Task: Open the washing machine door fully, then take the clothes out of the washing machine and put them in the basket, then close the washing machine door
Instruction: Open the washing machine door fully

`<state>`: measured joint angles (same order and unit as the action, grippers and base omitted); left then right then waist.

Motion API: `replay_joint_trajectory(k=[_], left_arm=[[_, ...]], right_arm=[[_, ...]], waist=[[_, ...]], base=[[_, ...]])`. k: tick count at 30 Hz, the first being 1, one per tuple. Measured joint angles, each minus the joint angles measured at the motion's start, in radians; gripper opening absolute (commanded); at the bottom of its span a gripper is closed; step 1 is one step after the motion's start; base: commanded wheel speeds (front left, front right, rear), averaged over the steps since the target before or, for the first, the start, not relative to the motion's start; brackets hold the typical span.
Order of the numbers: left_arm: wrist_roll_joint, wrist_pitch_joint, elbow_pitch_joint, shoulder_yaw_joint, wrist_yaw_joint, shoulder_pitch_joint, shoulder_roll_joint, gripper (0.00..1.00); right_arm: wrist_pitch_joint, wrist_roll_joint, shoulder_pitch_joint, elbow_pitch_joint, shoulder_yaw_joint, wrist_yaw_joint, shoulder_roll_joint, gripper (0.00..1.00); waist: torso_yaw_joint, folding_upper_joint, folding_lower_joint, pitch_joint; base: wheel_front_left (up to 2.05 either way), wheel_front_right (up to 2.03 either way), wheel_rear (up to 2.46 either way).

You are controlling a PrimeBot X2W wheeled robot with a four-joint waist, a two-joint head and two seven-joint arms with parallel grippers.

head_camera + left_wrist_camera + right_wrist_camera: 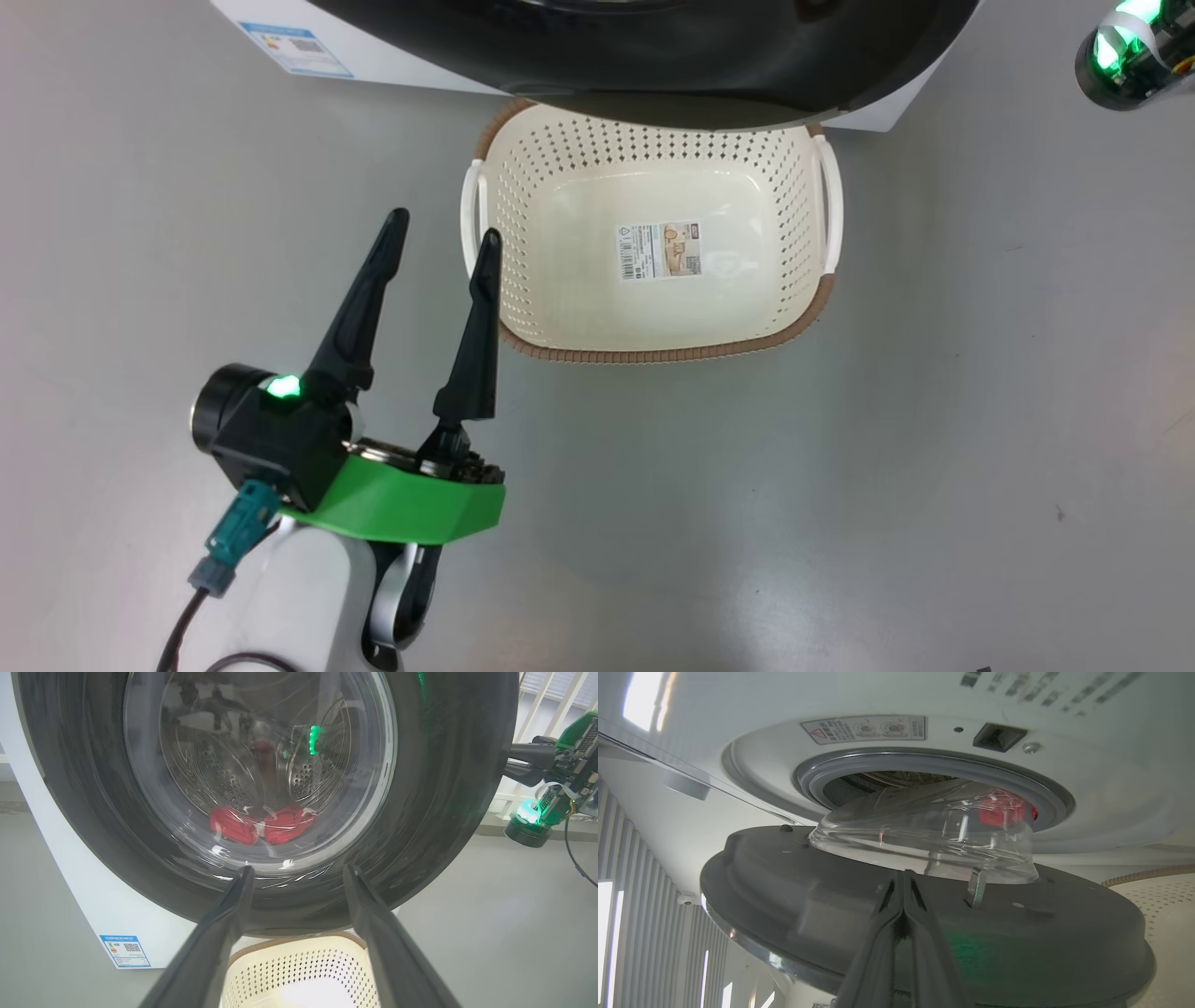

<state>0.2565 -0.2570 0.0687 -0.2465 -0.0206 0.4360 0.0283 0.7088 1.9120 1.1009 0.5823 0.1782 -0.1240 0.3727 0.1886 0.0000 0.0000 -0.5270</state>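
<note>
Right now your left pincer hangs wide open and empty beside the basket on the floor. Your right pincer is closed tight, tips at the partly open washing machine door. The red clothes lie in the drum.

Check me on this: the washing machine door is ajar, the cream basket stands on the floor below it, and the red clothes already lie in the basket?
Only the last part is wrong: the red clothes lie inside the washing machine, seen through its door in the left wrist view. The basket holds just its label sticker. The rest stands.
</note>
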Motion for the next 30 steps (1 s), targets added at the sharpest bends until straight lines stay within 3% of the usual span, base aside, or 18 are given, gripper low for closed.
replay_joint_trajectory(k=[14, 30], left_arm=[[0.017, 0.0, 0.006, -0.002, 0.002, 0.001, 0.0, 1.0], [0.02, 0.0, 0.028, 0.015, 0.001, -0.007, 0.0, 1.0]], right_arm=[[0.084, -0.035, 0.028, 0.025, 0.034, 0.001, -0.01, 0.0], [0.147, -0.074, -0.126, -0.04, 0.033, 0.001, -0.069, 0.0]], waist=[[0.009, 0.0, 0.0, 0.008], [0.005, 0.0, 0.0, 0.101]], base=[[0.0, 0.0, 0.0], [0.0, 0.0, 0.0]])
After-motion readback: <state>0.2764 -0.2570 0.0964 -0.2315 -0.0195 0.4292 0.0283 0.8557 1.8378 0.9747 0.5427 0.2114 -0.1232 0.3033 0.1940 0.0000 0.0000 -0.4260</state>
